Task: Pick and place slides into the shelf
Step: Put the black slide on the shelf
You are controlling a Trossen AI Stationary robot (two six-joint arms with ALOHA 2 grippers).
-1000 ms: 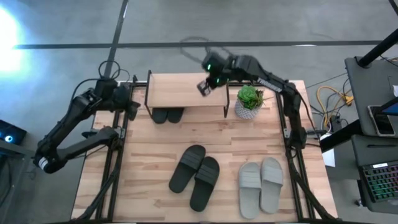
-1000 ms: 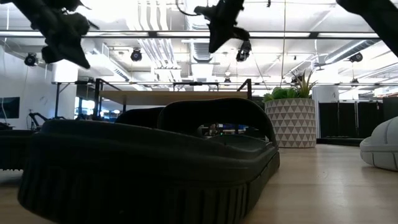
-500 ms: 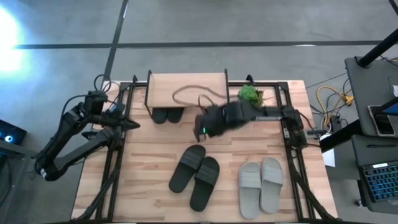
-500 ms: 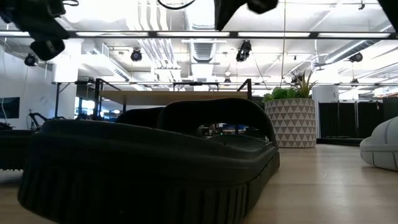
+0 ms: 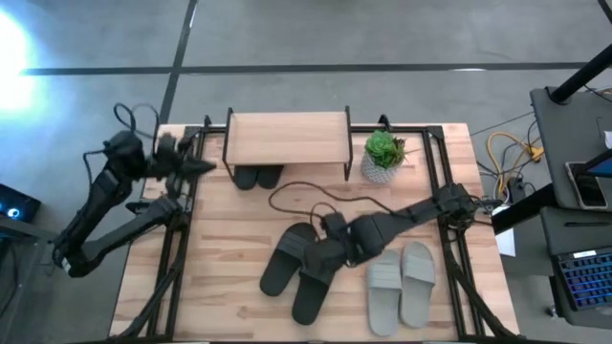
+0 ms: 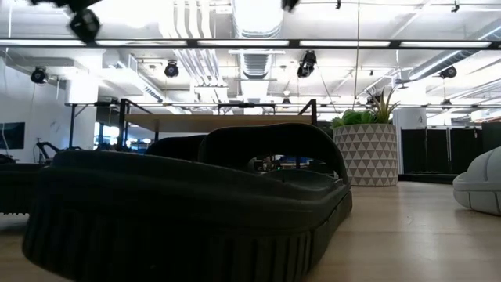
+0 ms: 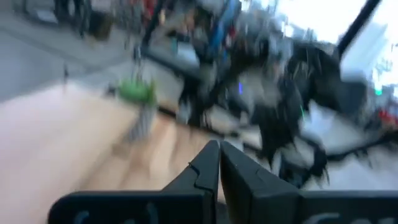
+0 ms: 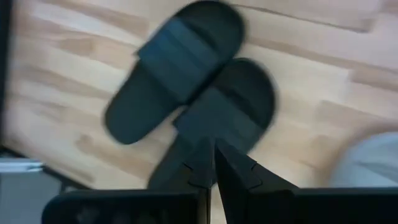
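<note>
A black pair of slides [image 5: 300, 269] lies sole down mid-table, and fills the low view [image 6: 188, 204]. My right gripper [image 5: 312, 254] hovers above this pair, shut and holding nothing; its wrist view looks down on both slides [image 8: 186, 74]. A light grey pair [image 5: 402, 282] lies to their right. Another black pair [image 5: 258, 177] sits on the lower tier of the shelf [image 5: 287, 137], heels sticking out toward the near side. My left gripper [image 5: 207, 164] is shut and waits raised at the far-left corner, beside the shelf.
A potted plant [image 5: 382, 155] in a white patterned pot stands right of the shelf. A loose cable [image 5: 316, 196] loops over the table between shelf and right arm. Bare wood [image 5: 210, 248] lies left of the black pair. Black frame bars run along both side edges.
My right gripper has swung from over the shelf top toward the near edge and now hangs over the black pair mid-table, its cable trailing behind. My left arm has lifted higher at the far-left corner. The slides have not moved.
</note>
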